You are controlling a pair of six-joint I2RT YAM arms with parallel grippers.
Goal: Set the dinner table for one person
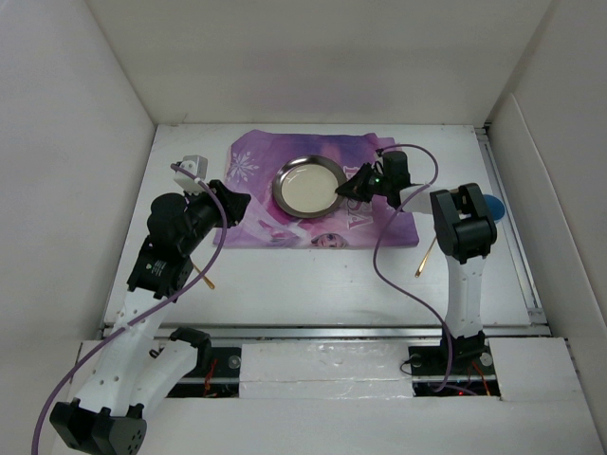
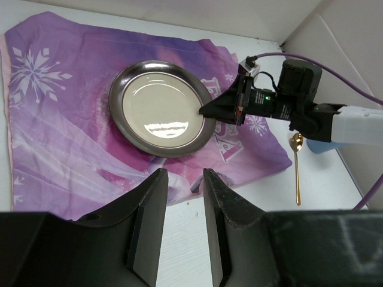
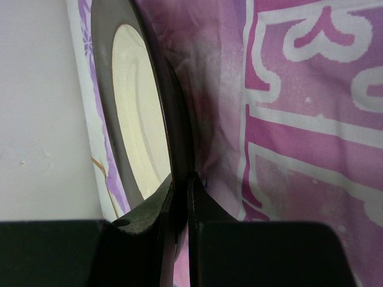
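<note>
Two arms reach over the white desk (image 1: 322, 284), which carries a purple placemat (image 1: 248, 163) at its far middle. The right arm (image 1: 462, 227) stretches leftward, wrist low, right jaws pinched on the rim of the plate (image 1: 305, 187) on the mat. The left arm (image 1: 180, 226) hangs bent by the mat's left edge, left jaws narrowly parted, empty.

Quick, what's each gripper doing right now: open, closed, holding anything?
Left gripper: open, holding nothing.
Right gripper: closed on the rim of the plate.
</note>
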